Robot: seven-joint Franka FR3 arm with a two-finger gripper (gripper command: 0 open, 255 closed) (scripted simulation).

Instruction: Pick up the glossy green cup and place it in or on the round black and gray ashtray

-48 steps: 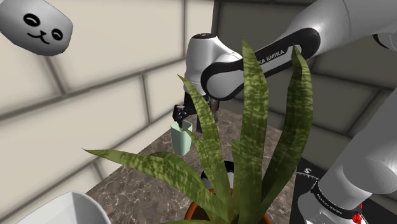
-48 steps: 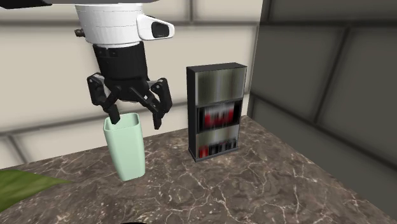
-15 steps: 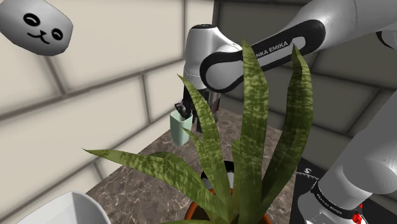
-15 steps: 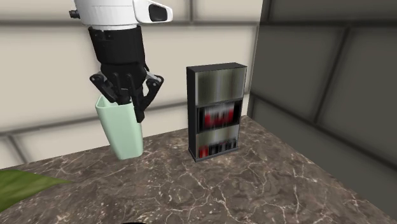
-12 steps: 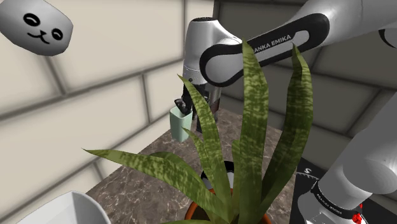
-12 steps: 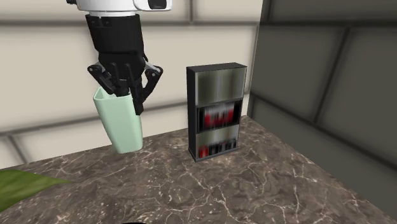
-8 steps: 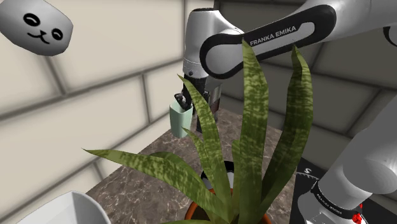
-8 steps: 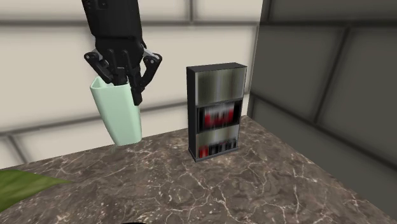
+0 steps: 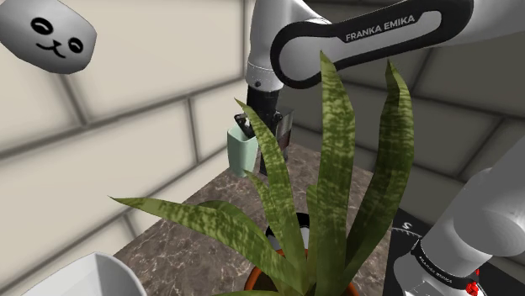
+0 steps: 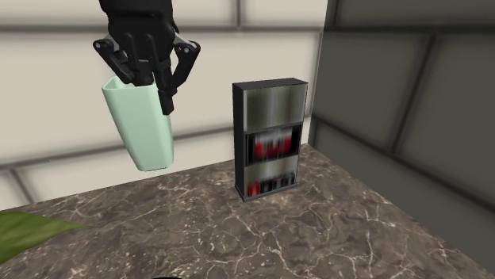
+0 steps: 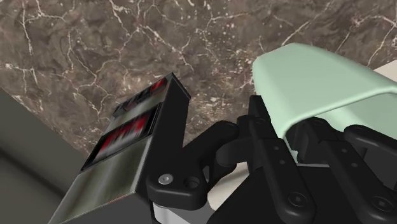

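Green cup [image 10: 141, 131] aloft in downward-pointing jaws

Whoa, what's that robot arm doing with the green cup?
The robot's black claw is pinching the rim of a pale green cup and holding it in the air, a little tilted, above the brown marbled table. A small black cabinet stands nearby. The cup has not been set down anywhere yet.

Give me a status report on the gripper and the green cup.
Gripper shut on rim of pale green cup. Cup hangs slightly tilted, clear of marble counter. Nearby, black shelf unit stands apart from it.
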